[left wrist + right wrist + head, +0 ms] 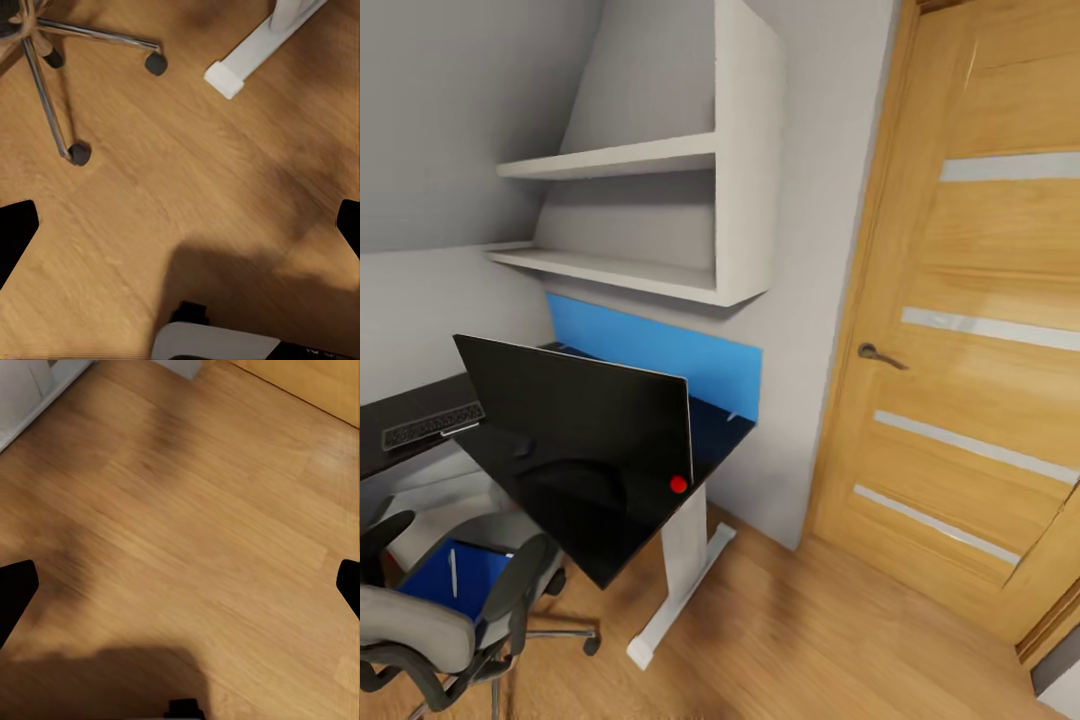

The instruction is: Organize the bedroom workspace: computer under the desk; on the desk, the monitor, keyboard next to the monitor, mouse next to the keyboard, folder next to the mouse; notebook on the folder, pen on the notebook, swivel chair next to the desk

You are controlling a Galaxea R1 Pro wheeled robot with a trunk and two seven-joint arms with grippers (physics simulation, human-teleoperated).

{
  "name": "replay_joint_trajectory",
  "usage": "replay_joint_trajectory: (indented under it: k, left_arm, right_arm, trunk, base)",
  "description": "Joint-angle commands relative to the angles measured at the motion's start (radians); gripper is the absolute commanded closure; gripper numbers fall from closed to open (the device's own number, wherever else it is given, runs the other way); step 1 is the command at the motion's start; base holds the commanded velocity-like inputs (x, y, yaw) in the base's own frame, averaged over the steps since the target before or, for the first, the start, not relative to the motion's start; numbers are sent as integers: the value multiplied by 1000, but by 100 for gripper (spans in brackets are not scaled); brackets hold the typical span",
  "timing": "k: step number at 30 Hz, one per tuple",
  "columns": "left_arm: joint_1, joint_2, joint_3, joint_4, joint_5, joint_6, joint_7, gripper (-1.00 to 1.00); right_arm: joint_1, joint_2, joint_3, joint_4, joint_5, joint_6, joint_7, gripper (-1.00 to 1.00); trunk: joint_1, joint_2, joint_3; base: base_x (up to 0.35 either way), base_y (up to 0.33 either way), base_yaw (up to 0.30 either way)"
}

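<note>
The monitor and keyboard are set on the desk, the folder is left on the chair, and both grippers' jaws are held apart.

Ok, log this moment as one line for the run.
monitor on desk | keyboard on desk | folder on swivel chair | both claws open, empty

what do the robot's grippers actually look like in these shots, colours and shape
Little of them is visible. In the left wrist view, the left gripper shows as two flat black fingertips with angled, tapered edges at the frame sides. The right gripper looks the same: plain black fingertips, no markings or cables visible. Both hang above the wood floor.
</note>
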Motion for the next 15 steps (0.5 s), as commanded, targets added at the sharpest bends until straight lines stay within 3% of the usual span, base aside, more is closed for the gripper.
replay_joint_trajectory:
  k: [1, 15]
  left_arm:
    - [-1, 0, -6, 1, 8, -3, 2, -100]
    - [-1, 1, -6, 1, 8, -2, -1, -100]
  right_arm:
    - [-1, 0, 0, 2, 7, -3, -8, -100]
    - [-1, 0, 0, 2, 6, -3, -8, -100]
  trunk:
    - [1, -2, -3]
    - [1, -2, -10]
  base:
    - [0, 0, 282]
    - [0, 0, 282]
